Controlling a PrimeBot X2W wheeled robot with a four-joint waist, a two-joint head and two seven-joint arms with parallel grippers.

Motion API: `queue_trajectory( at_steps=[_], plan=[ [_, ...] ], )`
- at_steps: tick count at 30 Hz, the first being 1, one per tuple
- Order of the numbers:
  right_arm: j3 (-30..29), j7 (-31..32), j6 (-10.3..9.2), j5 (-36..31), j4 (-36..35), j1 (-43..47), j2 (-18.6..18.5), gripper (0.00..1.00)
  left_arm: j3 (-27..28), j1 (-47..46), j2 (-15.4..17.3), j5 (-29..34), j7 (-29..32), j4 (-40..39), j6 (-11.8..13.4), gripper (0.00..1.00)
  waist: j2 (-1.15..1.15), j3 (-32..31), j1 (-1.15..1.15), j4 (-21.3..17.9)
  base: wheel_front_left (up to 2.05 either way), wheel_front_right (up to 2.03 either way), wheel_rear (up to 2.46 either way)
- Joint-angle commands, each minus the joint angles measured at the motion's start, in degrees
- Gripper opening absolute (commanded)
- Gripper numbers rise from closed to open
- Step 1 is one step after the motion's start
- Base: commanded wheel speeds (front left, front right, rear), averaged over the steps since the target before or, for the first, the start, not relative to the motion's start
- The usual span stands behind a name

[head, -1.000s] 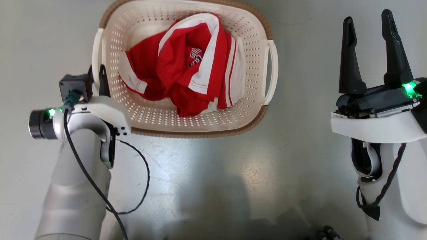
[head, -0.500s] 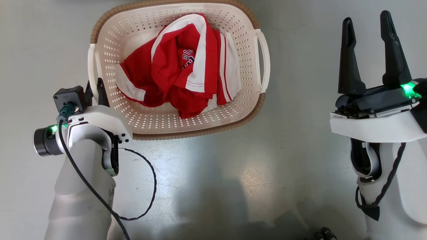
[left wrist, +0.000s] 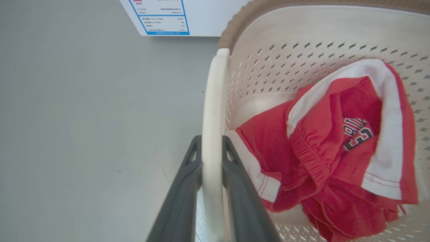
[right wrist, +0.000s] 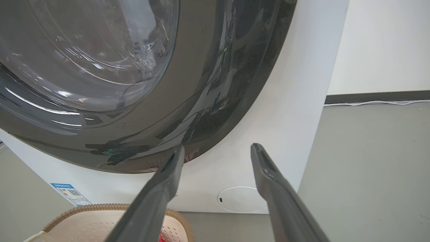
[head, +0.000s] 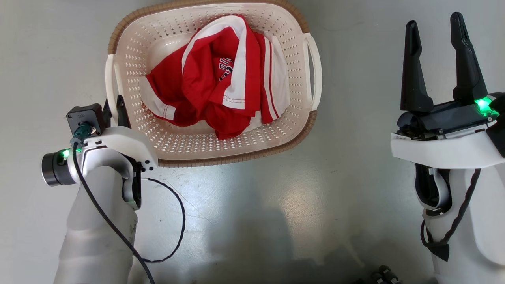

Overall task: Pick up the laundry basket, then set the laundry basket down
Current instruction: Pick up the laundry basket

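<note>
Grey floor [head: 252, 205], washer [right wrist: 285, 101] front just behind laundry basket [head: 236, 159] — red garment [head: 213, 90] inside. Left pincer [left wrist: 212, 143] clamped on left handle [left wrist: 212, 101]. Right pincer [head: 434, 19] spread, well apart — open floor between.

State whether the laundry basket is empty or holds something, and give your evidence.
Not empty. The laundry basket holds a crumpled red-and-white garment, seen lying inside in the head and left wrist views.

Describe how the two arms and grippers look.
Both forearms are pale grey-white with white wrist shells and green lights. The left gripper and right gripper have long, dark, tapering jaws. A black cable loops off the left wrist; a twisted black cord hangs under the right.
</note>
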Motion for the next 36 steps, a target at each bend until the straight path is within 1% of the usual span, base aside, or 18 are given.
queue_trajectory(
  at_steps=[1, 9, 10, 11, 12, 13, 14, 16, 17, 18, 19, 20, 29, 36],
  plan=[
    [1.2, -0.37, 0.37, -0.2, -1.42, 1.05, 0.3, 1.0, 1.27, 1.01, 1.0, 1.01, -0.36, -0.35, 0.01, 0.0, 0.0, 0.12, 0.0, -0.01, 0.0, 0.0, 0.0],
    [1.14, -0.37, 0.37, -0.16, -1.16, 1.06, 0.3, 1.0, 1.72, 0.9, 0.84, 1.4, -0.36, 0.02, 0.05, 0.0, 0.0, -0.04, 0.0, 0.14, 0.0, 0.0, 0.0],
    [1.17, -0.37, 0.37, -0.13, -1.13, 1.08, 0.3, 1.0, 1.82, 0.92, 0.83, 1.42, -0.36, 0.05, 0.09, 0.05, 0.0, -0.1, 0.0, 0.16, 0.0, 0.0, 0.0],
    [1.19, -0.37, 0.37, -0.1, -1.11, 1.1, 0.3, 1.0, 1.98, 0.94, 0.8, 1.37, -0.36, 0.11, 0.16, 0.13, 0.0, -0.16, 0.0, 0.18, 0.0, 0.0, 0.0],
    [1.21, -0.37, 0.37, -0.1, -1.1, 1.14, 0.3, 1.0, 2.17, 0.98, 0.77, 1.28, -0.36, 0.22, 0.24, 0.29, 0.0, -0.23, 0.0, 0.2, 0.0, 0.0, 0.0],
    [1.22, -0.37, 0.37, -0.07, -1.09, 1.18, 0.3, 1.0, 2.34, 1.01, 0.74, 1.2, -0.36, 0.37, 0.28, 0.36, 0.0, -0.3, 0.0, 0.21, 0.0, 0.0, 0.0],
    [1.23, -0.37, 0.37, -0.07, -1.08, 1.22, 0.3, 1.0, 2.46, 1.05, 0.72, 1.16, -0.36, 0.5, 0.28, 0.42, 0.0, -0.36, 0.0, 0.21, 0.0, 0.0, 0.0],
    [1.28, -0.37, 0.37, -0.05, -1.06, 1.29, 0.3, 1.0, 2.69, 1.16, 0.7, 1.13, -0.36, 0.72, 0.3, 0.49, 0.0, -0.5, 0.0, 0.23, 0.0, 0.0, 0.0],
    [1.33, -0.37, 0.37, -0.03, -1.03, 1.32, 0.3, 1.0, 2.8, 1.23, 0.69, 1.13, -0.36, 0.79, 0.32, 0.65, 0.0, -0.58, 0.0, 0.22, 0.0, 0.0, 0.0],
    [1.37, -0.37, 0.37, -0.01, -1.02, 1.37, 0.3, 1.0, 2.87, 1.31, 0.68, 1.17, -0.36, 0.82, 0.34, 0.86, 0.0, -0.66, 0.0, 0.22, 0.0, 0.0, 0.0],
    [1.42, -0.37, 0.37, -0.02, -1.01, 1.42, 0.3, 1.0, 2.94, 1.39, 0.67, 1.22, -0.36, 0.85, 0.35, 0.95, 0.0, -0.73, 0.0, 0.21, 0.0, 0.0, 0.0],
    [1.46, -0.37, 0.37, -0.02, -1.02, 1.47, 0.3, 1.0, 3.0, 1.48, 0.67, 1.27, -0.36, 0.86, 0.35, 1.0, 0.0, -0.79, 0.0, 0.2, 0.0, 0.0, 0.0],
    [1.36, -0.37, 0.37, -0.25, -0.83, 1.9, 0.3, 1.0, 3.61, 1.96, 0.93, 1.75, -0.36, -0.67, 0.28, 1.0, 0.0, -1.59, 0.0, 0.36, 0.0, 0.0, 0.0],
    [1.54, -0.37, 0.37, 0.32, -0.17, 1.76, 0.3, 1.0, 3.91, 3.65, 0.86, 2.19, -0.36, -6.34, -0.83, 1.0, 0.0, -3.8, 0.0, 0.58, 0.0, 0.0, 0.0]
  ],
)
